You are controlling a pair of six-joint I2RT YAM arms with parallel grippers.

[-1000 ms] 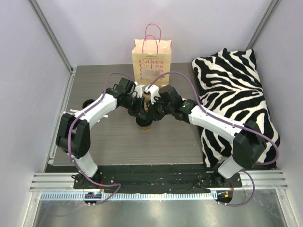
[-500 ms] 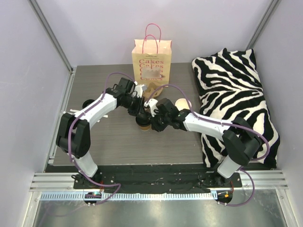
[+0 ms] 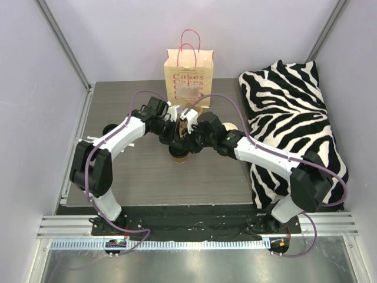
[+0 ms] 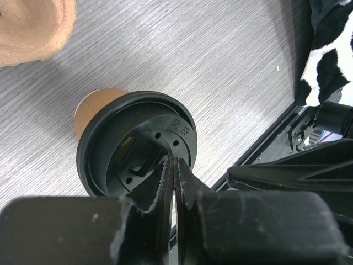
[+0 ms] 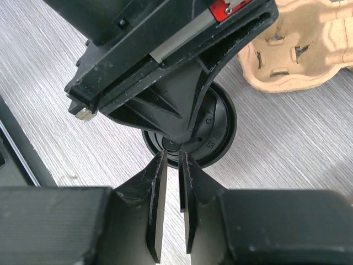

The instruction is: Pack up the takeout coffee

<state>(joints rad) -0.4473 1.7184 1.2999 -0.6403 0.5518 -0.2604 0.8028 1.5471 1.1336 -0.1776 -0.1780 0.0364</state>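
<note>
A brown takeout coffee cup with a black lid stands on the grey table. It also shows in the left wrist view and the right wrist view. My left gripper is shut, with its tips right over the lid's rim. My right gripper hovers at the cup's near right edge. Its jaws stand a narrow slit apart and hold nothing. A tan pulp cup carrier lies just behind the cup. The "Cakes" paper bag stands upright at the back.
A zebra-striped cushion fills the table's right side. Part of the carrier shows behind my right arm. The black table edge and rail run along the front. My two arms cross closely over the cup.
My right gripper dropped toward the cup's near right side half a second ago, then rose back beside my left gripper. The left arm and the cup have not moved.
</note>
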